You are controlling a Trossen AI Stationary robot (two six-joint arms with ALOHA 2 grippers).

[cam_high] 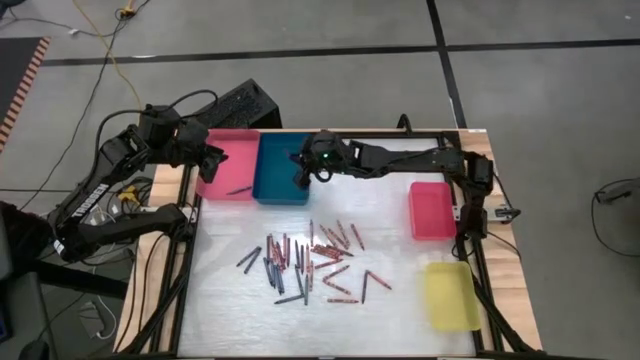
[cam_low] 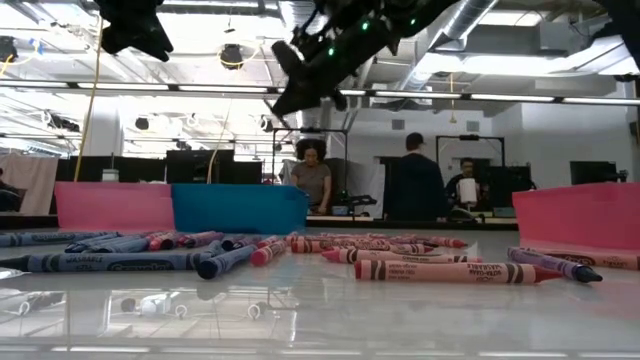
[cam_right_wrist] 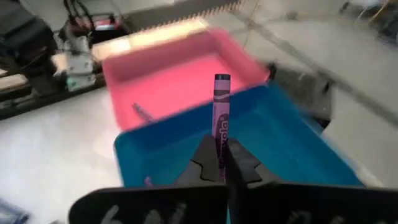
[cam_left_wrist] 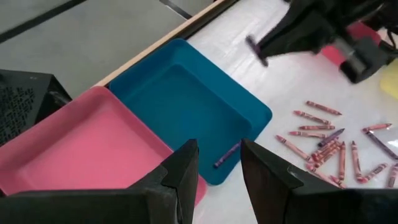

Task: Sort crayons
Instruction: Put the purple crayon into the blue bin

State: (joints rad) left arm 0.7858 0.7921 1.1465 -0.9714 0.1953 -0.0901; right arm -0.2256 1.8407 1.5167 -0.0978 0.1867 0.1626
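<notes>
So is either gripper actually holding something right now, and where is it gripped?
Yes: the right gripper pinches a purple crayon by its lower end, above the blue tray. The left gripper is open and empty.

Both arms are dark and jointed with black cables, the left arm [cam_high: 100,195] lettered white and the right arm [cam_high: 400,158] showing a green light.
</notes>
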